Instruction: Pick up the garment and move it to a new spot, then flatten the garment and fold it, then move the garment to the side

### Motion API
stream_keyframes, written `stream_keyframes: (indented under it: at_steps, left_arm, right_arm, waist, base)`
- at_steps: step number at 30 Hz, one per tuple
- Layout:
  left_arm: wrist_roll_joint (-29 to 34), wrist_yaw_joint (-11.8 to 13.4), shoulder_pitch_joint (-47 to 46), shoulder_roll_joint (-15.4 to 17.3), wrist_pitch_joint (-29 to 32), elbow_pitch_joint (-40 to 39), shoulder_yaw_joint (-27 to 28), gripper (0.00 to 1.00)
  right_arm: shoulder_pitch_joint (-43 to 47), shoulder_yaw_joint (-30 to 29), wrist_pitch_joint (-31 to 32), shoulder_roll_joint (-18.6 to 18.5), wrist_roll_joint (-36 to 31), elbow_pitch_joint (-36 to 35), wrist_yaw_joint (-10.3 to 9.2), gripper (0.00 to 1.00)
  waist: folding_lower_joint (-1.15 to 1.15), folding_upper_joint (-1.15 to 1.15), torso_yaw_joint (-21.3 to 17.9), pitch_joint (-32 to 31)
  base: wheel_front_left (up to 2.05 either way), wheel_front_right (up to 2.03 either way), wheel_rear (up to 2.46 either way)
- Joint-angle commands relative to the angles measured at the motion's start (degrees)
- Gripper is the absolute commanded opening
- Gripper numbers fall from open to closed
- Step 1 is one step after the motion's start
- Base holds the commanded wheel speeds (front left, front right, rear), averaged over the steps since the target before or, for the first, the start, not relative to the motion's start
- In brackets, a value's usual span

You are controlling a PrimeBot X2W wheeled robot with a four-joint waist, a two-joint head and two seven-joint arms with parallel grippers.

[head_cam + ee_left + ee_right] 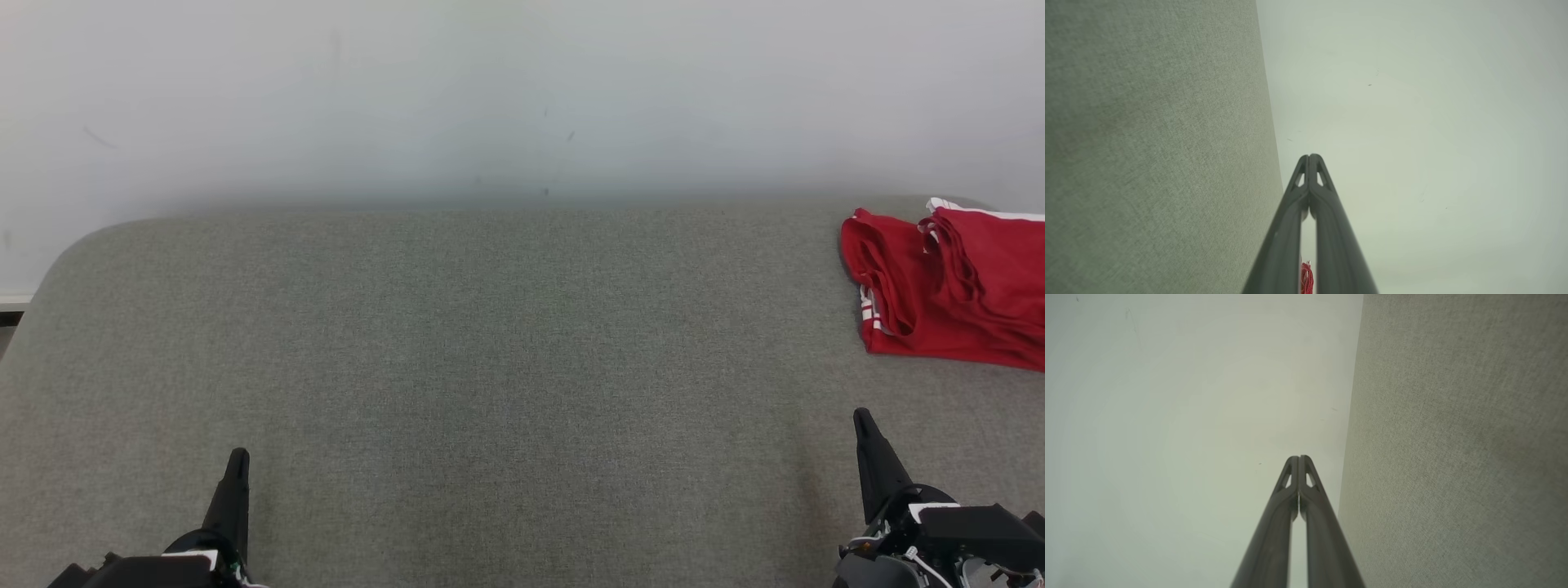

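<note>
The red garment (pixel 951 286), with white trim along its edges, lies folded on the grey cloth surface (pixel 506 367) at the far right, and the head view's right edge cuts part of it off. Low on the left, my left gripper (pixel 237 461) is shut and empty, far from the garment. My right gripper (pixel 862 420) is at the lower right, shut and empty, a little nearer to me than the garment. In the wrist views both pairs of fingertips (pixel 1309 157) (pixel 1298 458) meet. A small red bit (pixel 1306 278) shows between the bases of the left fingers; I cannot tell what it is.
A pale wall (pixel 522 98) rises behind the grey surface. The surface's rounded left corner (pixel 73 245) drops off at the far left. The wide stretch of grey cloth between the grippers is bare.
</note>
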Motion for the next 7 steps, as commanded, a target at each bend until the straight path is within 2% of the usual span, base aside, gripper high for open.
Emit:
stream_keyframes:
  at_steps: [1,7]
  left_arm:
    - [-0.33,0.08,-0.55,-0.11,0.01,0.03,0.20,0.00]
    - [-0.33,0.08,-0.55,-0.11,0.01,0.02,0.19,0.00]
  right_arm:
    - [-0.34,-0.14,0.16,0.13,0.05,0.04,-0.12,0.00]
    - [-0.34,-0.14,0.16,0.13,0.05,0.03,-0.12,0.00]
  waist:
    - [0.00,0.00,0.00,0.00]
    - [0.00,0.00,0.00,0.00]
  base:
    - [0.00,0.00,0.00]
    - [0.00,0.00,0.00]
